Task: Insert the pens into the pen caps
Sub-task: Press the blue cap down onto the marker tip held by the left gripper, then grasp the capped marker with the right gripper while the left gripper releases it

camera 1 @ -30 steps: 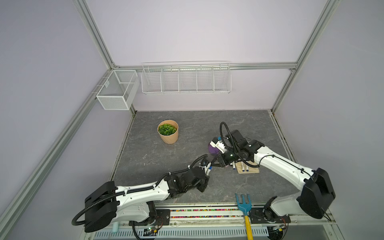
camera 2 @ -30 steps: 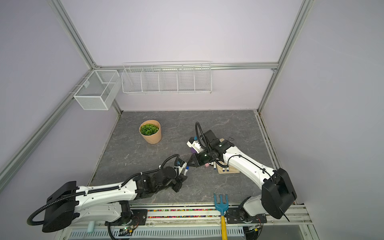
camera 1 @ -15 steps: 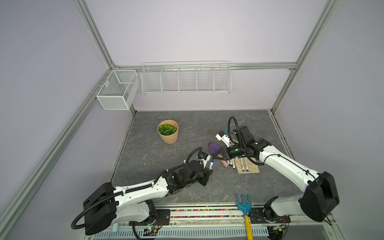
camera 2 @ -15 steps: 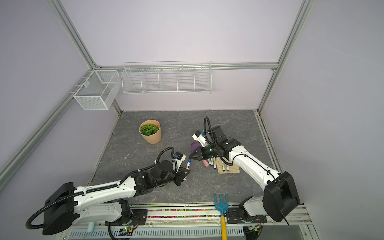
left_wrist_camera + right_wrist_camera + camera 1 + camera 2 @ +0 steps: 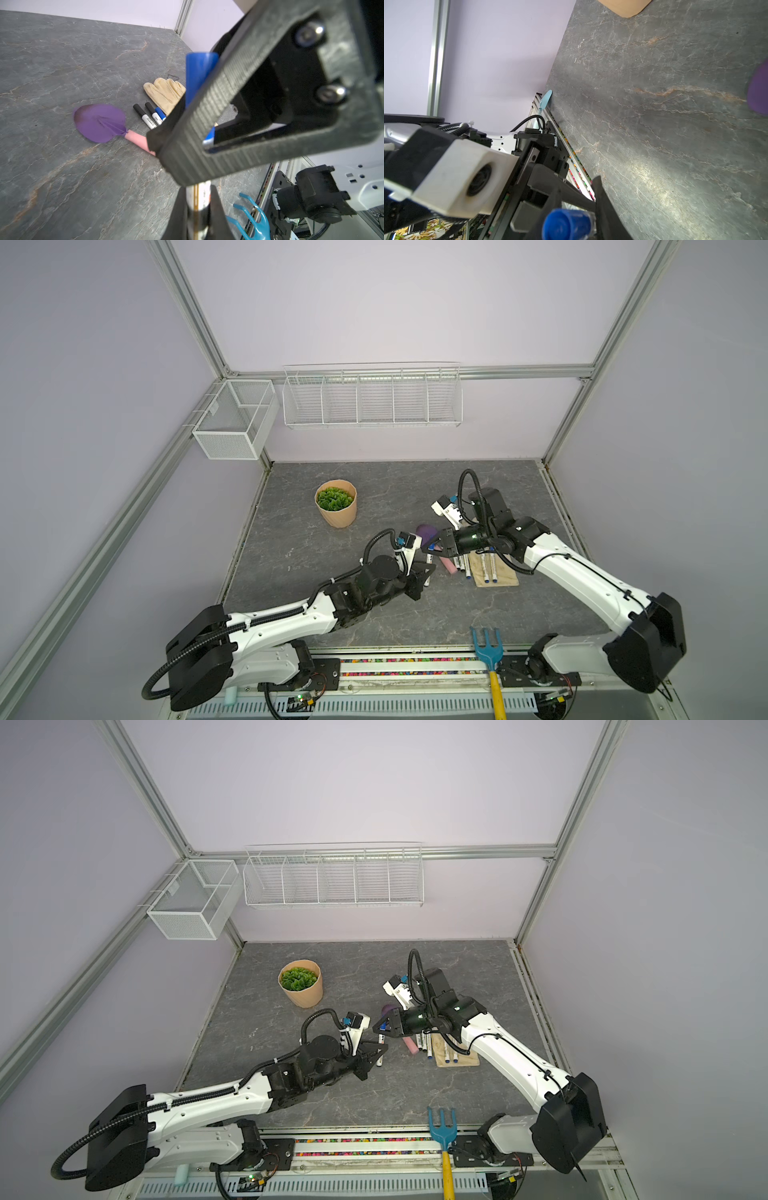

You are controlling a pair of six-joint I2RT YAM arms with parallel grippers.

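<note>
Capping a pen (image 5: 202, 193) in mid-air above the surface (image 5: 72, 187): white barrel clenched in left fingers (image 5: 178, 214), blue cap (image 5: 199, 70) apparently seated on its tip, between right fingers (image 5: 207, 108), gripping or released, cannot tell. Next, likely: closing right fingers on the cap.

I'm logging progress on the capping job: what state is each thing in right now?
Held pen: off the table, blue cap on one end.
Left gripper: shut on the held pen.
Right gripper: jaws either side of the blue cap; grip unclear.
Three pens by the glove: lying flat, capped.
Trowel: lying flat.
Plant pot: upright.
Rake: lying flat, apart from both grippers.
</note>
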